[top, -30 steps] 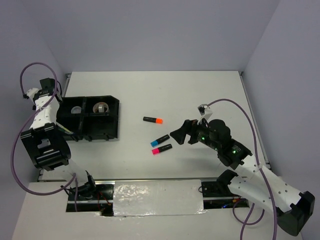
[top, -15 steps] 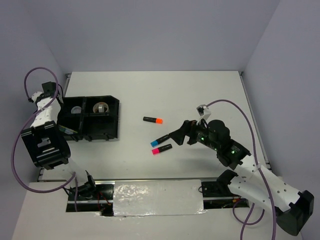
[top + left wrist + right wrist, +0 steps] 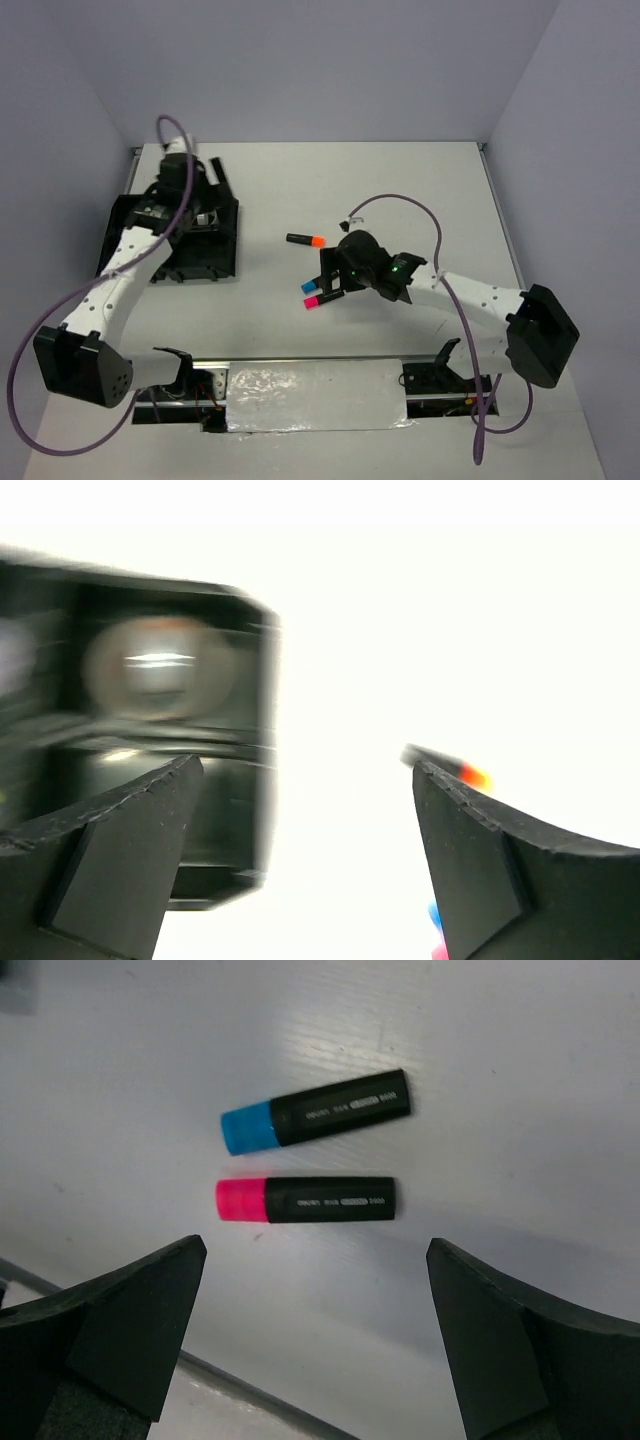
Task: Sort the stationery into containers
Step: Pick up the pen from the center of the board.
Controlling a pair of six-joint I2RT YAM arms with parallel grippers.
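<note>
Only the right wrist view shows the lettering on the smooth black barrels of the blue-capped highlighter [image 3: 315, 1120] and pink-capped highlighter [image 3: 305, 1200], lying parallel on the white worktop [image 3: 520, 1050] before the wide-open, empty right end effector [image 3: 315, 1335], while the overhead view places the left end effector [image 3: 205, 195], also open and empty, over the black compartmented tray [image 3: 200, 264].

Left arm [image 3: 118, 282], right arm [image 3: 472, 296]: white links, black joints, purple cables [image 3: 400, 197]. Left hand [image 3: 305, 765], right hand [image 3: 316, 1244]: black wedges.

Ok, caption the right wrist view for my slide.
Open right gripper above the pink highlighter and blue highlighter, side by side.
</note>
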